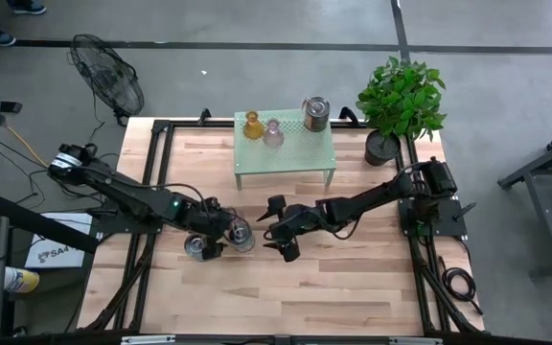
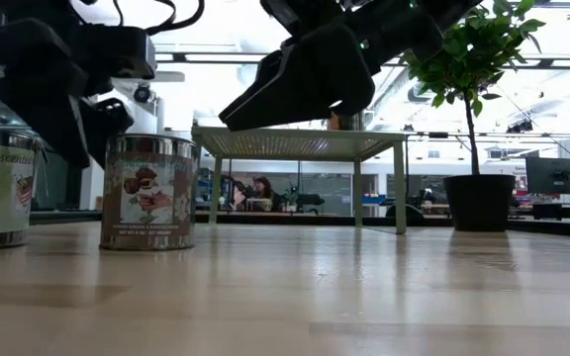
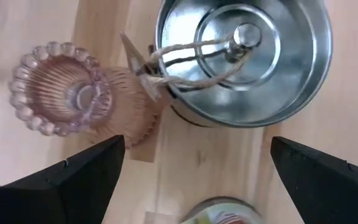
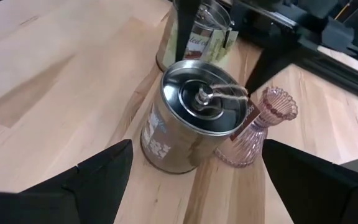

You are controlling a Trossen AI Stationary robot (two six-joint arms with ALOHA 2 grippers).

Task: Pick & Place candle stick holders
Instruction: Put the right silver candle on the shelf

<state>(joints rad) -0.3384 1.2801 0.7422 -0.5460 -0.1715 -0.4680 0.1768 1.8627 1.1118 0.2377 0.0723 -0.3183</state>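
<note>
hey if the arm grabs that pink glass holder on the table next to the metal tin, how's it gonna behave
The pink glass holder looks breakable, being thin ribbed glass. Its flared base tapers to a narrow stem under a wider beaded cup, so a sideways nudge might tip it. The glossy glass could slip between the fingers. It stands against the metal tin, so the open left end effector may bump both.

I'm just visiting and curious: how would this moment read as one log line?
left gripper: open above metal holder and pink glass holder | right gripper: open, hovering nearby | green stand: three holders on top
</note>
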